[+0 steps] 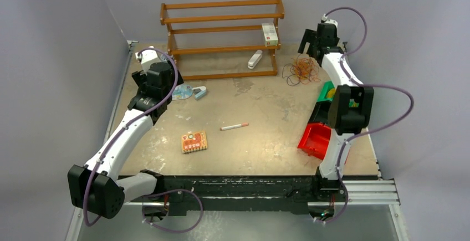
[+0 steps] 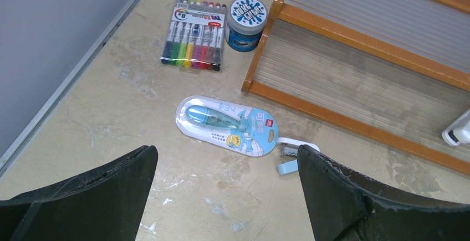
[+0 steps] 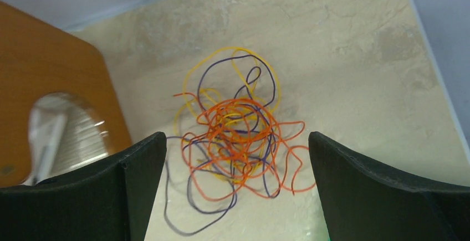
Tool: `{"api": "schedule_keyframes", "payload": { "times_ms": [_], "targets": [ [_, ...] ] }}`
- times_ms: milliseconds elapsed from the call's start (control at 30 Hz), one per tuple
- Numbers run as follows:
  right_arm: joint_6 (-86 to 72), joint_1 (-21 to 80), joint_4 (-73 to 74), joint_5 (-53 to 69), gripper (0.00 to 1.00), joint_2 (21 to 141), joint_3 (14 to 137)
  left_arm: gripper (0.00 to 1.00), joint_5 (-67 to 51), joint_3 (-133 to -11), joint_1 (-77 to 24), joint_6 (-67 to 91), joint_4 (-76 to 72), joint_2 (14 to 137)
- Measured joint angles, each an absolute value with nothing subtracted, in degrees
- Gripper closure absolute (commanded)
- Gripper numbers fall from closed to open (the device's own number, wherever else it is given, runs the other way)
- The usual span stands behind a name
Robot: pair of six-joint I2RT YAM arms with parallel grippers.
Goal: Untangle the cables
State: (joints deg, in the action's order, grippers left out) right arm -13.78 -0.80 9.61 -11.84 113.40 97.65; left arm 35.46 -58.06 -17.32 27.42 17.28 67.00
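Surface [image 1: 266, 152] carries a wooden rack [image 1: 221, 29] along the far edge. Right arm [image 1: 349, 108] reaches into the far right corner. The right jaws are spread wide, gripping nothing, hanging over the cables [image 3: 235, 136], which lie in one loose knot just off the rack's right end. Left arm [image 1: 127, 133] is near the far left corner, left jaws also spread with nothing between them. Cables look featherlight, limp and hair-thin. They'd likely slip a pinch, and a pull would probably drag the whole knot. I'd take the outer yellow loop [image 3: 233, 48] at the knot's rim, not the dense orange middle.
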Motion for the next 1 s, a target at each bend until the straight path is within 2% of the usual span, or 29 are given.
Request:
{"api": "schedule_keyframes", "payload": {
  "times_ms": [200,433,533,733,1000],
  "targets": [
    [-12.62,-2.13,14.0,-10.7,0.01,126.98,110.41,0.03,35.31,-58.06,-17.32,27.27,17.21,66.59],
    [-10.0,-3.49,16.32,-7.22,0.02,135.85,118.43,0.03,34.7,-58.06,-17.32,27.24,17.12,66.57],
    [-8.88,-3.62,16.58,-4.69,0.06,137.38,118.91,0.04,34.5,-58.06,-17.32,27.24,16.88,66.57],
    [-7.64,-3.49,16.23,-1.26,0.28,137.64,118.91,0.05,34.22,-58.06,-17.32,27.27,16.82,66.28],
    [-7.49,-3.49,15.99,0.16,0.28,137.64,118.39,0.05,33.76,-58.06,-17.32,27.27,16.8,66.08]
  ]
}}
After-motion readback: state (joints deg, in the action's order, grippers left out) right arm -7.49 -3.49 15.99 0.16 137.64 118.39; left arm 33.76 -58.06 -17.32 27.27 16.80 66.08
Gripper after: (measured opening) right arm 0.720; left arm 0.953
